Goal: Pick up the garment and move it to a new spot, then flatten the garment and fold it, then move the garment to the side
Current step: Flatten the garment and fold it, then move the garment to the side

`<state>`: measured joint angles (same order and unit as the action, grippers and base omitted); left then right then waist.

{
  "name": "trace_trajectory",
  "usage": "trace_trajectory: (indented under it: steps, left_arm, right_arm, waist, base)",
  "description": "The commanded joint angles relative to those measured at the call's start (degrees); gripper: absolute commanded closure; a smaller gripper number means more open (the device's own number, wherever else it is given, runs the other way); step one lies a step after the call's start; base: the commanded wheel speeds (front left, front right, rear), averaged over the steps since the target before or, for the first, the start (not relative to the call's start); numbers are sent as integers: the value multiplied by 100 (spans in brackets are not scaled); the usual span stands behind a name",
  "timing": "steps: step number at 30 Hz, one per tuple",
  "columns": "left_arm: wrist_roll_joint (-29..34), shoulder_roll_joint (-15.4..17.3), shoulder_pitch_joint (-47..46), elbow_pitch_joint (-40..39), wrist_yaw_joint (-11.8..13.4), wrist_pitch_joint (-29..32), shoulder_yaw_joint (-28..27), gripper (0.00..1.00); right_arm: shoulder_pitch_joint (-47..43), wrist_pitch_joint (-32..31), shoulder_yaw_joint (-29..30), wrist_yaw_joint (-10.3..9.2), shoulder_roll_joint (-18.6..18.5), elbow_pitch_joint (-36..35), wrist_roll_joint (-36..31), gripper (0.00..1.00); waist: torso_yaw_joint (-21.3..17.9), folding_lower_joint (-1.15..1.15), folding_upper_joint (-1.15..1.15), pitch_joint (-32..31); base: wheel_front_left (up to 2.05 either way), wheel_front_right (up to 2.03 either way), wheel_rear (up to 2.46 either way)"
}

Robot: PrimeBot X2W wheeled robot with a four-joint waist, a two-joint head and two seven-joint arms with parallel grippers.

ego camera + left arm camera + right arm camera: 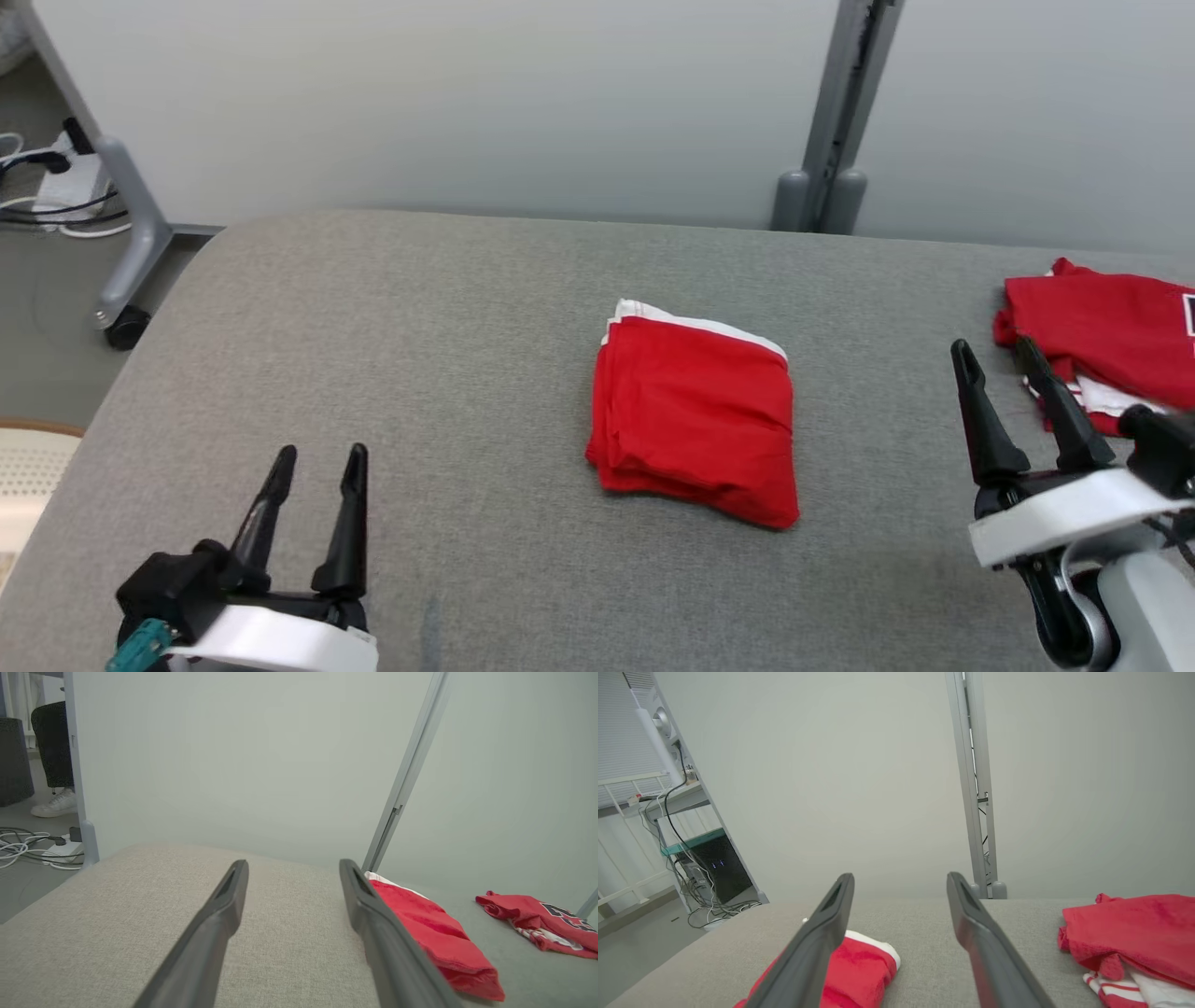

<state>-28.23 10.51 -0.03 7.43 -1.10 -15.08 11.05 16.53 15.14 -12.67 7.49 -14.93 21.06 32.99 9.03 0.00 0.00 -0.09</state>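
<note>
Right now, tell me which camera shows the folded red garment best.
Head view: the folded red garment lies whole, unobstructed. Left wrist view shows it side-on, partly behind the left end effector; right wrist view, one end behind the right end effector.

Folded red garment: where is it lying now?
Head view: the folded red garment lies at the middle of the grey table, left of the red jersey.

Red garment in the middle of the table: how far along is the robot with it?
Done: the garment lies folded into a neat square on the grey table. In hand: nothing; both pairs of jaws stand open and apart from it. Left: moving it to the side, perhaps toward the other red clothes at the right edge.
</note>
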Motion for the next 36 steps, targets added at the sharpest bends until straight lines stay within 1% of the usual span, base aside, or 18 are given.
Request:
trace_trajectory:
  steps: [1, 2, 6, 8, 11, 14, 19, 25, 31, 34, 36]
  left_arm:
    - [49, 48, 114, -70, 31, -4, -140, 0]
    - [49, 48, 114, -70, 31, -4, -140, 0]
    - [126, 28, 252, -226, 34, -5, -489, 0]
    - [168, -16, 318, -272, -7, -6, -626, 0]
    - [284, -161, 388, -361, -117, -6, -767, 0]
    - [499, -249, 489, -317, -244, -6, -905, 0]
    - [729, -448, 465, -251, -408, -7, -1033, 0]
    - [906, -577, 405, -155, -526, -6, -1067, 0]
    - [995, -646, 351, -77, -583, -7, -1021, 0]
    - [1016, -664, 309, -46, -598, -7, -984, 0]
    - [1016, -673, 267, -35, -615, -6, -945, 0]
  right_arm:
    - [-296, -3, 221, 1, 96, -294, -263, 0]
    - [-296, -3, 221, 1, 96, -294, -263, 0]
    - [-940, -2, 621, 1, 423, -1153, -988, 0]
    - [-1217, -2, 816, 1, 601, -1442, -1265, 0]
    - [-1479, -2, 1091, 1, 831, -1645, -1642, 0]
    - [-1653, -2, 1245, 1, 996, -1644, -1878, 0]
    - [-1650, -2, 1323, 1, 1115, -1473, -2071, 0]
    - [-1513, -2, 1295, 1, 1162, -1393, -2077, 0]
    - [-1526, -2, 1250, 1, 1182, -1315, -2063, 0]
    - [-1492, -2, 1187, 1, 1184, -1154, -1932, 0]
    - [-1383, -2, 1048, 1, 1188, -849, -1800, 0]
  waist:
    - [-245, 0, 0, 5]
    - [-245, 0, 0, 5]
    - [-474, 0, 0, 8]
    - [-552, 0, 0, 13]
    - [-601, 0, 0, 28]
    - [-635, 0, 0, 43]
    - [-612, 0, 0, 44]
    - [-546, 0, 0, 34]
    - [-472, 0, 0, 20]
    - [-416, 0, 0, 16]
    - [-360, 0, 0, 26]
  base:
    - [0, 0, 0]
    - [0, 0, 0]
    - [0, 0, 0]
    - [0, 0, 0]
    - [0, 0, 0]
    - [0, 0, 0]
    - [0, 0, 0]
    - [0, 0, 0]
    - [0, 0, 0]
    - [0, 0, 0]
    - [0, 0, 0]
